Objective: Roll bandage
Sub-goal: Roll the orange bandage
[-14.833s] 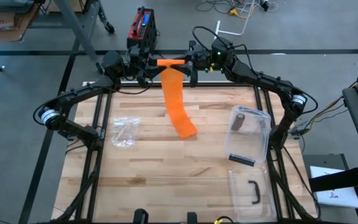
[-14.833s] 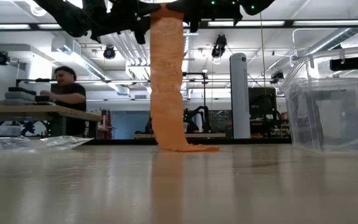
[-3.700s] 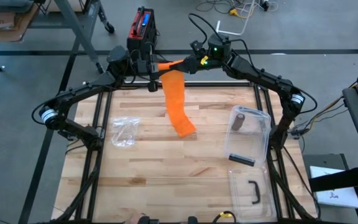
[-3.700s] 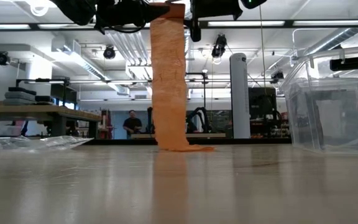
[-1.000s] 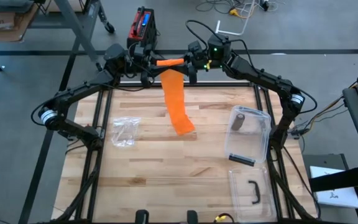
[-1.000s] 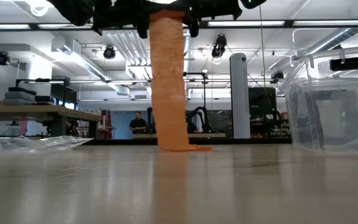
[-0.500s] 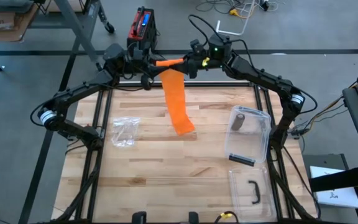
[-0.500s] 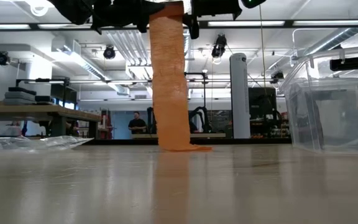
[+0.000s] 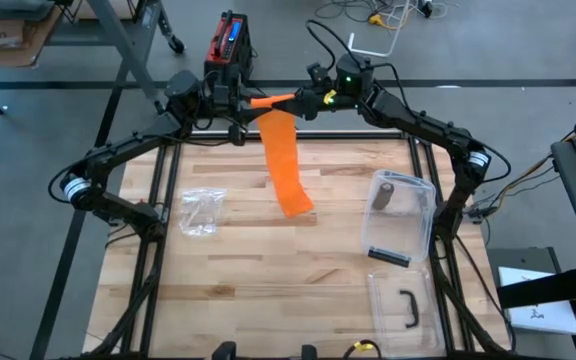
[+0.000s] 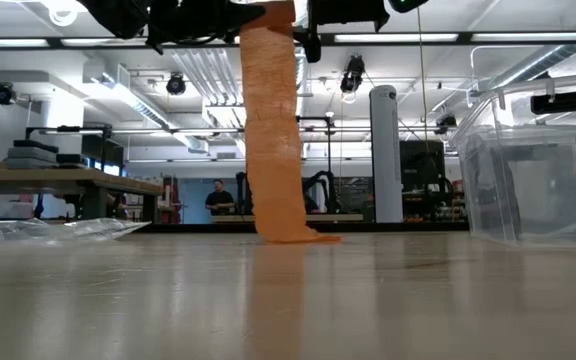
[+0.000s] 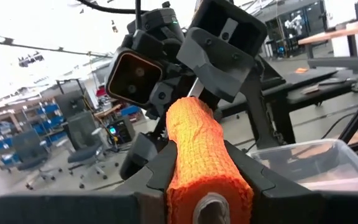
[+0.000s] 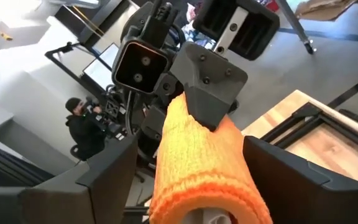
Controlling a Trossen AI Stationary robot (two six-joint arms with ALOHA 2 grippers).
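Observation:
An orange bandage roll hangs high over the table's far edge, between my two grippers. From it an unrolled strip drops down, and the strip's lower end lies on the wooden table. My left gripper comes from the left and is shut on the roll. My right gripper faces it from the right. It is open, with its fingers on either side of the roll's right end. My left gripper pinches the roll's left end between its two fingers. The fingers come about level from the table's left and lie along the roll. The roll is lifted clear, slightly tilted, and the strip hangs below it down to the table.
A clear plastic box with dark items stands at the table's right, its lid nearer the front. A clear plastic bag lies at the left. Beyond the far edge, a red device sits on the floor.
Both grippers have rolled about the roll's long line without shifting place. The roll has turned with them and now sits slightly tilted instead of level. The strip still hangs with its lower end on the table.

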